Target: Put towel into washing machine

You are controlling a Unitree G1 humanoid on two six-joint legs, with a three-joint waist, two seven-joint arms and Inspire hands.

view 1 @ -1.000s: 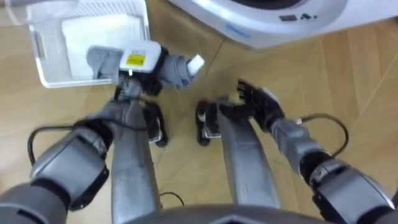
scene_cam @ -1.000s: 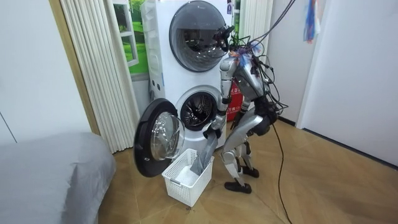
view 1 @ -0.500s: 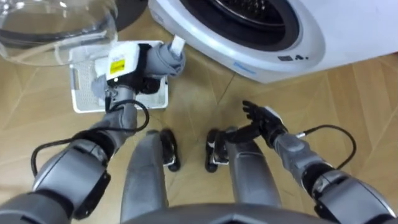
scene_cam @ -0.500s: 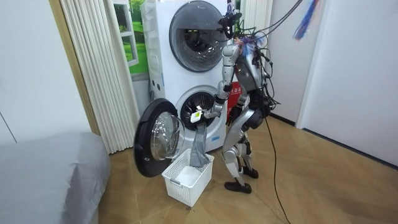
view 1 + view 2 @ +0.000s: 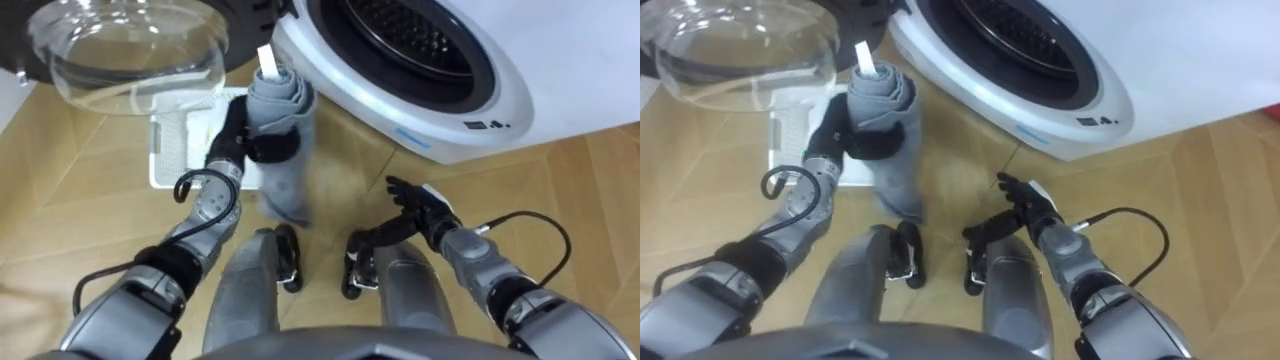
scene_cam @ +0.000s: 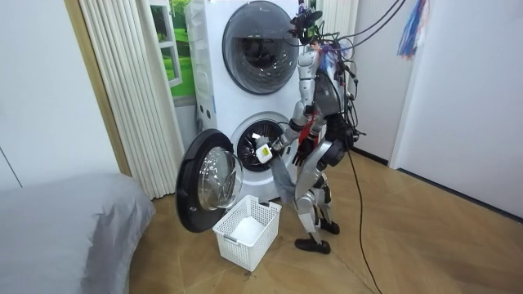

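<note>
Left hand is clenched round the bunched grey towel, whose long axis hangs vertically beside the white plastic basket. The white washing machine's open drum lies far and right of it. Right hand idles low, fingers relaxed.

The left hand and right hand are black, on silver-grey forearms with dark elbow bands. A black cable loops beside each wrist.

No legible print; washing machine panel marks unreadable.
</note>
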